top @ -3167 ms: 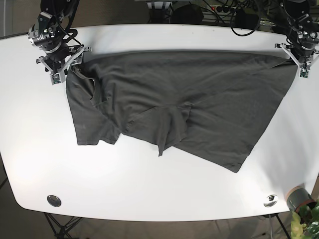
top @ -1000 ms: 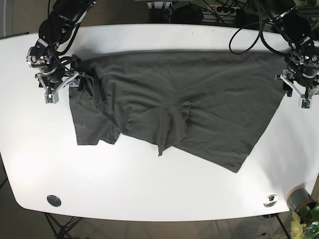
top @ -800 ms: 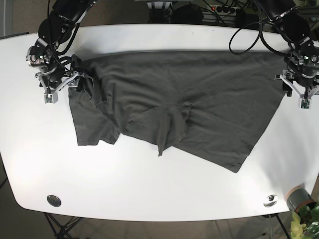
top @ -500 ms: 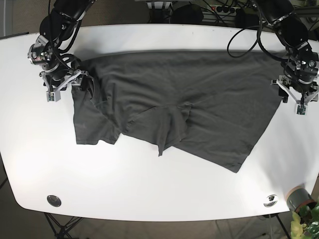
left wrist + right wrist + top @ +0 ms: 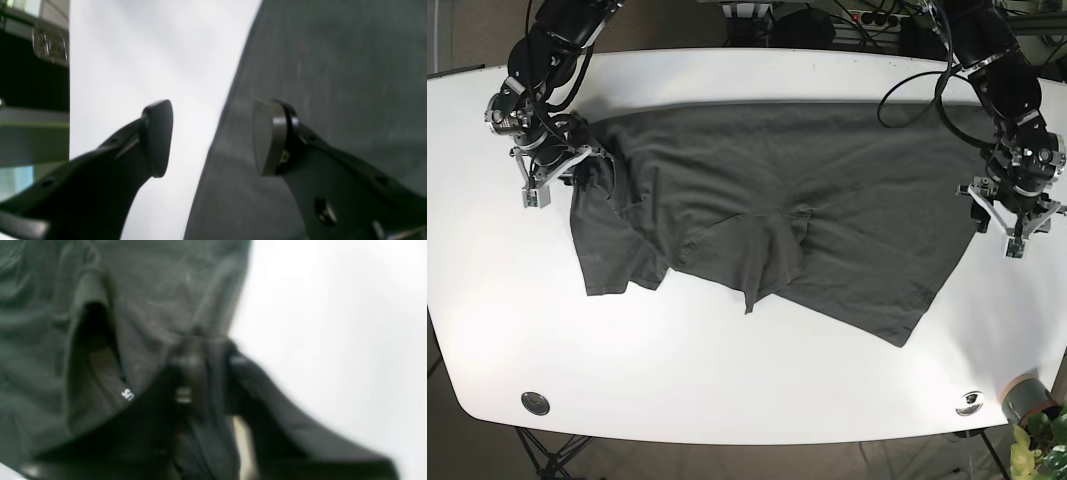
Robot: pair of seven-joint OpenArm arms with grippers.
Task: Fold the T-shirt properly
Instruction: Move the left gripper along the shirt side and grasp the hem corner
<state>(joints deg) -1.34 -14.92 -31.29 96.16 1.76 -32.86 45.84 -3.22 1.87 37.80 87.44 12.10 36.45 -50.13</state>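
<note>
A dark grey T-shirt [image 5: 777, 220] lies spread across the white surface [image 5: 727, 390], filling most of its upper half in the base view. Its body runs from 9 o'clock to 3 o'clock, a corner reaches down toward 5 o'clock, and a small folded flap sits near the centre. One sleeve hangs toward 8 o'clock.

The left pincer [image 5: 213, 136] is at 3 o'clock in the base view, at the shirt's right-hand edge. In the left wrist view its jaws are spread wide: one fingertip [image 5: 158, 136] is over bare surface, the other over cloth, with the shirt's edge running between them. Nothing is held.

The right pincer [image 5: 552, 165] is at 10 o'clock in the base view, at the shirt's left-hand corner. The right wrist view is blurred; dark cloth appears bunched up between its jaws, so it seems to be pinching the T-shirt near the neck opening, where a small white label [image 5: 127, 394] shows.

At 5 o'clock, off the surface's corner, stands a small grey pot [image 5: 1027, 398] with green leaves. A round metal fitting [image 5: 535, 403] sits near 7 o'clock.
</note>
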